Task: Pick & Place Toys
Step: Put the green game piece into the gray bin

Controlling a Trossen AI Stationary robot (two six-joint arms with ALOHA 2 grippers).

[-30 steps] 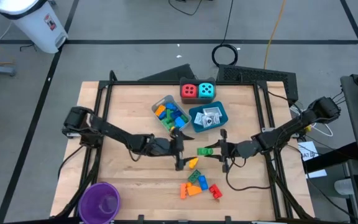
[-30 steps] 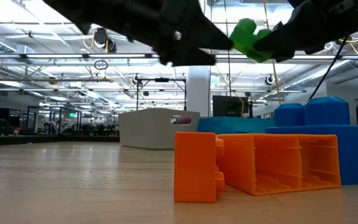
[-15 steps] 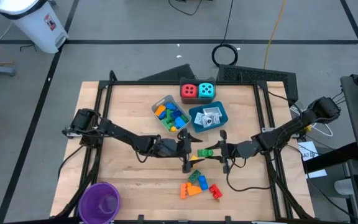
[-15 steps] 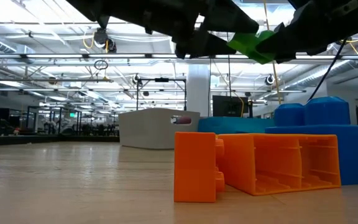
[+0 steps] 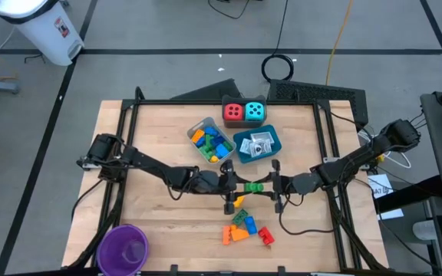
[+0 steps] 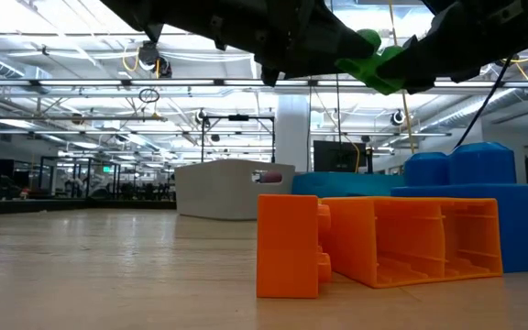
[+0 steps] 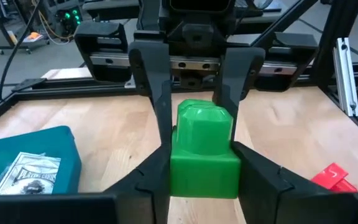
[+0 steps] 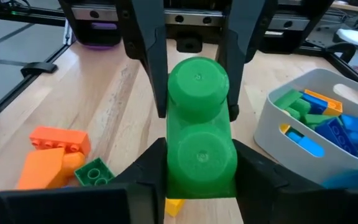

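Spanning the gap above the table, the green brick is clamped simultaneously by the left gripper and the right gripper, one at each end.

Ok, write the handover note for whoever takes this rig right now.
Left claw and right claw: both closed on the same green brick, held in mid-air between them over the table's middle.
Placed: bricks in the grey tray, white packets in the blue tray; red die and cyan die stand behind the trays.
Left: one claw must let go, then bin the green brick, the yellow brick and the loose brick pile.
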